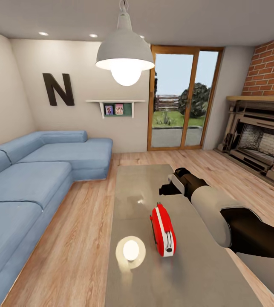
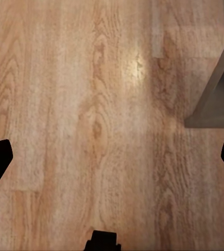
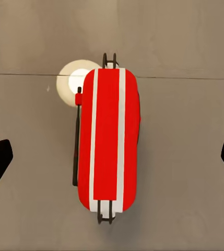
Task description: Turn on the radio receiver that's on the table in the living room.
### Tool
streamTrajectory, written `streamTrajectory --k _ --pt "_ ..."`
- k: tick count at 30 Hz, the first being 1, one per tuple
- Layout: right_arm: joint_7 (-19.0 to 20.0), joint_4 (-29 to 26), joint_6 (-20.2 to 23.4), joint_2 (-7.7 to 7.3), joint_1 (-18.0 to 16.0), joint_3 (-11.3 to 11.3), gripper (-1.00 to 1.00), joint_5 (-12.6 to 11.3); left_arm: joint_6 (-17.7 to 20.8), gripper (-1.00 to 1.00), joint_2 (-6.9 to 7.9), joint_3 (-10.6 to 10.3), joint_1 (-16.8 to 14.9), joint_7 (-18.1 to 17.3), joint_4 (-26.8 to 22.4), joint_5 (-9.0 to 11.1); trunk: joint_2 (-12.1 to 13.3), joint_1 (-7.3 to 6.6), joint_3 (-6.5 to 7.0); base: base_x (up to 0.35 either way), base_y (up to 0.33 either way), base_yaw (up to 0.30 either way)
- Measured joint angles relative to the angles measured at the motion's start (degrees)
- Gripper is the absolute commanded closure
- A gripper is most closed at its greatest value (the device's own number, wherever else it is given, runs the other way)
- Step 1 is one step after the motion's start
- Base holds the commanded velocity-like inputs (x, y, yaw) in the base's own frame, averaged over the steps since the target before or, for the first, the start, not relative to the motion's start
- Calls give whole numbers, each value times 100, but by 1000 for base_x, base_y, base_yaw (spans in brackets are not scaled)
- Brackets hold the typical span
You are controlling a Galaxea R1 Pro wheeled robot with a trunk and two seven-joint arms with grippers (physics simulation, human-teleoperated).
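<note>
Radio receiver (image 1: 163, 230) stands upright on the table (image 1: 205, 273), roughly at the middle of the glossy grey top and turned edge-on to the head camera, so its narrow red body with white trim is what faces the robot. That orientation matters: whatever switch or dial has to be worked probably sits on a broad face, which neither camera sees squarely, so I cannot tell where the control is. The right arm (image 1: 222, 213) reaches out over the table beyond and to the right of the radio, and its wrist camera looks straight down on the red top with its two white stripes (image 3: 109, 138) and the thin dark wire handle (image 3: 76, 141) folded along one side. The right gripper (image 3: 112, 162) shows only two dark fingertips at the far edges of that view, spread wide with the radio between them and touching neither; it holds nothing. Hovering centred above like this looks like a lining-up pose, chosen so the fingers can come down on either side or one can press a face. A bright round reflection of the pendant lamp (image 1: 125, 55) lies on the tabletop just beside the radio. The left gripper (image 2: 112, 159) hangs over the wooden floor (image 2: 65, 104) next to a table leg (image 2: 216, 99), fingertips also wide apart and empty, kept clear of the work. The blue sofa (image 1: 30, 179) runs along the left.
</note>
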Motion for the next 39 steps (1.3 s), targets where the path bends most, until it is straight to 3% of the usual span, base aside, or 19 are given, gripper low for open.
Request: streamTrajectory --k 11,22,36,39 --pt "0 1 -216 0 0 0 -100 2 -15 -100 3 1 0 4 -1 4 -441 242 -198 0 0 0" --pt "0 6 -217 -2 0 0 -100 -14 -7 -100 3 1 0 -14 3 -6 -443 242 -198 0 0 0" --pt "8 202 -327 -25 0 0 -100 -55 -15 -100 7 1 0 -6 3 9 -1003 549 -449 0 0 0" --pt "154 210 -350 -26 0 -2 -100 -60 -11 -100 7 1 0 -6 3 9 -1004 550 -449 0 0 0"
